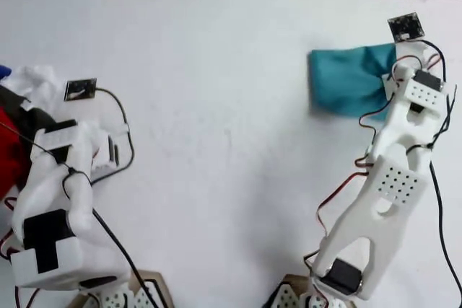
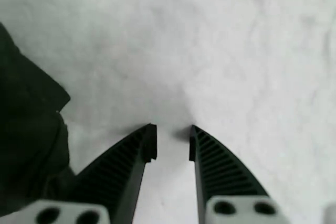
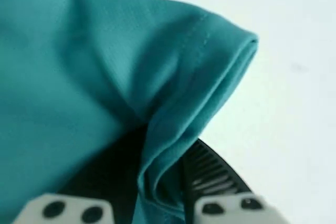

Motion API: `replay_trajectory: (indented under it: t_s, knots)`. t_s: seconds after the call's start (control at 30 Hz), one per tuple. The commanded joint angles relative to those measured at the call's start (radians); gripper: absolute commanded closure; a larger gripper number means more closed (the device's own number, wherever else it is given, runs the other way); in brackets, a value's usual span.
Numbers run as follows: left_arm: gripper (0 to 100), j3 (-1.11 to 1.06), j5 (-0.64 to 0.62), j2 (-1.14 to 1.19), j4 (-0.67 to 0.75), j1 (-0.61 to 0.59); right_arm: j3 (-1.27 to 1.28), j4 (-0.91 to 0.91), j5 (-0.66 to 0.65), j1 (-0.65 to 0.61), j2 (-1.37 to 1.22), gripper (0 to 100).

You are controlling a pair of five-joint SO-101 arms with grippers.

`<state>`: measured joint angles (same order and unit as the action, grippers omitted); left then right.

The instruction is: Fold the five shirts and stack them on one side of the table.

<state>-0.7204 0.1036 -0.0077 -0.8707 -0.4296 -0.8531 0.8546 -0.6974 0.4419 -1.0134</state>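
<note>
The left end effector point(image 2: 172, 142) hangs released, jaws slightly parted, over the white bench point(image 1: 216, 106) at 9 o'clock, beside a heap of red, black and white shirts point(image 1: 13, 146). At 2 o'clock, the right end effector point(image 3: 165, 177) is grasping the teal shirt point(image 1: 345, 81) by its edge.

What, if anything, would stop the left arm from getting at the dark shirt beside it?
Probably nothing: the left gripper is open and empty, the dark shirt lies close beside it, and nothing shows between them.
</note>
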Motion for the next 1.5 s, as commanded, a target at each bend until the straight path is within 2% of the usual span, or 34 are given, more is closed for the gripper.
replay_trajectory:
  t_s: [0.0,0.33,0.53,0.77,0.9,1.03,1.27,1.47]
  knots:
    - [88,-0.001,-0.012,-0.006,0.031,-0.011,-0.14,-0.024,-0.008,0.047,-0.039,97.9]
    - [88,-0.001,-0.011,-0.006,0.031,-0.011,-0.393,0.171,-0.005,0.019,-0.116,96.6]
    - [87,-0.001,-0.011,-0.006,0.031,-0.011,-0.54,0.314,0.0,-0.022,-0.11,82.0]
    - [87,-0.001,-0.009,-0.006,0.031,-0.009,-0.721,0.343,0.091,-0.024,-0.105,82.7]
    - [87,-0.001,-0.009,-0.006,0.031,-0.009,-0.821,0.493,0.133,-0.027,-0.091,82.7]
    - [87,-0.001,-0.009,-0.006,0.031,-0.009,-0.812,0.68,0.138,-0.038,0.002,82.8]
    - [87,-0.001,-0.009,-0.006,0.031,-0.009,-0.813,0.905,0.138,-0.09,0.168,82.7]
    - [87,-0.001,-0.009,-0.006,0.031,-0.009,-0.793,0.918,0.14,-0.105,0.332,82.7]
